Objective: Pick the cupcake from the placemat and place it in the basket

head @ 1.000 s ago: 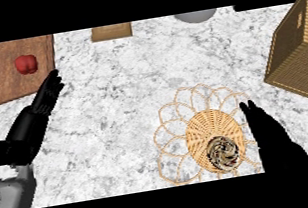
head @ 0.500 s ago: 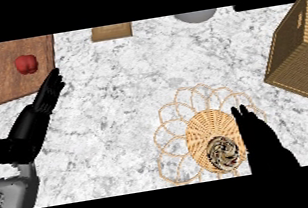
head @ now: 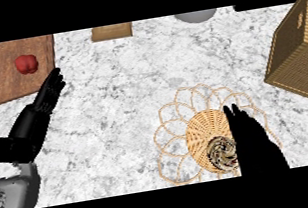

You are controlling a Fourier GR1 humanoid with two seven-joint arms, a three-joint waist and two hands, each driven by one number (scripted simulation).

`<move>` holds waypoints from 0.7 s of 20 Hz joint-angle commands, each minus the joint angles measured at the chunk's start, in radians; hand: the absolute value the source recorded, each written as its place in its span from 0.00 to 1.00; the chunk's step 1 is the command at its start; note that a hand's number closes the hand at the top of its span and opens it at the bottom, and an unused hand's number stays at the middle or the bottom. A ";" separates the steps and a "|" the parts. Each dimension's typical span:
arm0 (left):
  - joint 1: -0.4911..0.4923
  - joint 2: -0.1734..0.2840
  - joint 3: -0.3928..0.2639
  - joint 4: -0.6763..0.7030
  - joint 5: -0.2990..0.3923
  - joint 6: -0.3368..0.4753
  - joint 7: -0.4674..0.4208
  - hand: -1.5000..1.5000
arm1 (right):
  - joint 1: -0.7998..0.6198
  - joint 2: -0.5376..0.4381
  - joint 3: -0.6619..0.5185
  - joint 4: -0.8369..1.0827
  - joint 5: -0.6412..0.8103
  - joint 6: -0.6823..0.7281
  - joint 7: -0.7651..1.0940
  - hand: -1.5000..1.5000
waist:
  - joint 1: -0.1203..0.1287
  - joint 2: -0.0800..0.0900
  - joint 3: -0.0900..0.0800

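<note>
Down near the front edge of the marble surface (head: 125,90), right of centre, lies the woven placemat (head: 191,130) with its looped border, and the cupcake (head: 222,150) sits on its near part, dark and swirled on top. Just beside the cupcake, on its right, the right robot hand (head: 250,136) rises from the front edge with its fingers straight and together, pointing toward the back; it covers the right part of the placemat and perhaps the cupcake's right edge, and whether it touches the cupcake cannot be told. At the right edge stands the wicker basket (head: 305,51), tilted in the view and cut off by the frame, so its opening is hard to make out. Bare marble lies open between the placemat and the basket, and across the whole middle of the surface. Near the left edge the left robot hand (head: 36,117) is held open with fingers extended toward the back and slightly right, holding nothing. Its fingertips end just short of a wooden cutting board (head: 11,80) that carries a red pepper (head: 26,64). Along the back edge a tan box (head: 111,31) and a grey bowl (head: 196,16) are both cut off.
</note>
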 commanded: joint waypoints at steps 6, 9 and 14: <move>0.030 -0.029 0.017 -0.055 -0.023 -0.042 0.032 0.50 | -0.040 0.014 -0.061 0.086 -0.031 0.006 -0.001 0.00 | 0.002 0.000 0.000; 0.007 -0.050 0.024 -0.035 -0.036 -0.032 0.025 0.50 | -0.039 0.045 0.007 0.162 0.038 -0.045 0.040 0.00 | 0.001 0.000 0.000; 0.000 -0.005 0.094 0.019 -0.002 -0.104 -0.012 0.50 | 0.001 -0.027 -0.096 0.161 -0.041 -0.054 -0.058 0.00 | -0.001 0.000 0.000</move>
